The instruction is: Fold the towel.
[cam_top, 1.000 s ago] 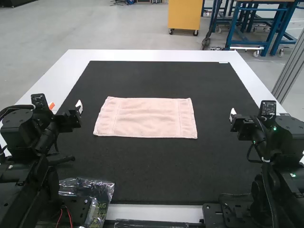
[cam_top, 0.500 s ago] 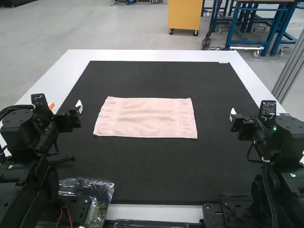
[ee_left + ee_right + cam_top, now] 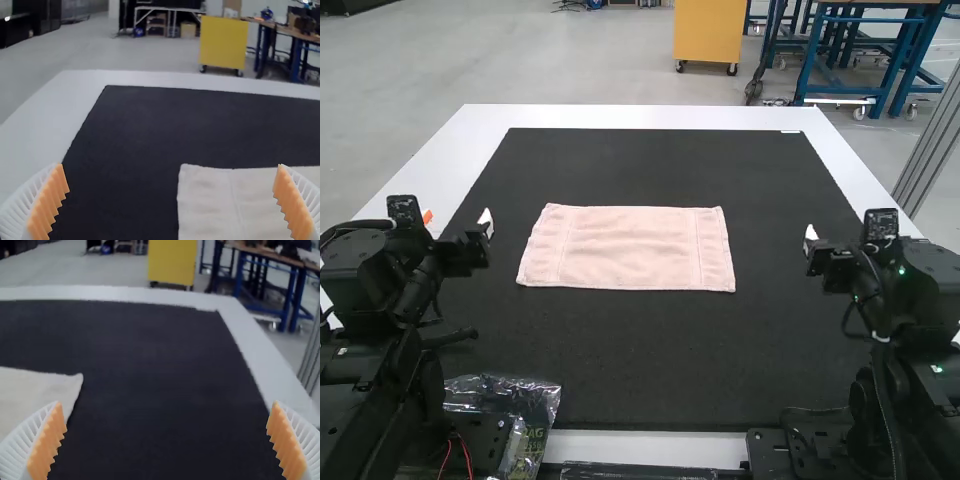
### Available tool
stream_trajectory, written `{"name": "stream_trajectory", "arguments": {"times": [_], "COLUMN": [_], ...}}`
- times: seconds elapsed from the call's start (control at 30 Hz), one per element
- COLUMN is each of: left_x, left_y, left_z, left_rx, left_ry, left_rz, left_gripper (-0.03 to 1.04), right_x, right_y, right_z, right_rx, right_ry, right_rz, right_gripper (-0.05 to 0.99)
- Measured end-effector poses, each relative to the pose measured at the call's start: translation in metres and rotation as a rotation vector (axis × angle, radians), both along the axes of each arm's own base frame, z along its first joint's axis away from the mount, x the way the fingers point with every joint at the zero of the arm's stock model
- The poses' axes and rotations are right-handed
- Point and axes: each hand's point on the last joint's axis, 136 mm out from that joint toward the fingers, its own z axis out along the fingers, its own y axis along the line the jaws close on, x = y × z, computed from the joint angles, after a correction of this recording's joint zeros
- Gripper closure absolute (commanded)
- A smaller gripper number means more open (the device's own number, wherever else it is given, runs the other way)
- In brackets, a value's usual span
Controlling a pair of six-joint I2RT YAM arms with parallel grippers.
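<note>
A pink towel [image 3: 628, 247] lies flat and spread in a wide rectangle on the black mat. My left gripper [image 3: 486, 226] is held off to the towel's left, my right gripper [image 3: 810, 240] off to its right, neither touching it. In the left wrist view my left gripper [image 3: 172, 200] has its fingers wide apart, with the towel [image 3: 215, 200] beyond them. Likewise in the right wrist view, my right gripper [image 3: 167, 440] stands open, holding nothing, and a corner of the towel [image 3: 40, 390] shows.
The black mat [image 3: 650, 350] covers most of the white table [image 3: 640, 117], with bare mat all around the towel. A clear plastic bag [image 3: 525, 400] lies by the left arm's base at the near edge.
The right arm has shifted very slightly at its wrist, and the left arm's wrist a touch too. The towel has not moved.
</note>
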Motion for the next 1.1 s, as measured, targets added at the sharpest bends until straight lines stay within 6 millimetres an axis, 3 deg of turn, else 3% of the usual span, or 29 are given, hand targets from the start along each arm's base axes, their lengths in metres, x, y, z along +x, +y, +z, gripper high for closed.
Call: {"name": "stream_trajectory", "arguments": {"times": [0.13, 0.37, 0.53, 0.67, 0.77, 0.93, 1.03, 1.1], "left_x": [-0.001, 0.000, -0.003, -0.006, -0.008, 0.008, 0.039, 0.063], "left_y": [0.001, 0.000, -0.005, -0.007, -0.007, -0.005, -0.002, 0.000], "left_z": [0.014, 0.008, 0.038, 0.050, 0.071, 0.116, 0.125, 0.123], "left_rx": [0.167, 0.434, 0.482, 0.483, 0.463, 0.347, 0.230, 0.163], "left_ry": [-0.049, -0.016, -0.138, -0.174, -0.191, -0.170, -0.082, -0.012], "left_rz": [0.011, 0.012, 0.017, 0.017, 0.016, -0.004, -0.031, -0.046], "left_gripper": [0.08, 0.06, 0.06, 0.06, 0.06, 0.05, 0.05, 0.05], "right_x": [-0.001, -0.001, -0.007, -0.007, -0.004, 0.023, 0.052, 0.074], "right_y": [0.001, 0.012, 0.016, 0.016, 0.013, 0.006, 0.002, -0.003], "right_z": [0.018, 0.019, 0.053, 0.061, 0.083, 0.130, 0.142, 0.138], "right_rx": [-0.152, -0.395, -0.388, -0.325, -0.246, -0.052, 0.067, 0.135], "right_ry": [-0.077, -0.099, -0.240, -0.241, -0.225, -0.161, -0.095, -0.031], "right_rz": [0.002, 0.054, 0.051, 0.060, 0.056, 0.047, 0.034, 0.017], "right_gripper": [0.01, 0.02, 0.02, 0.02, 0.02, 0.03, 0.03, 0.03]}}
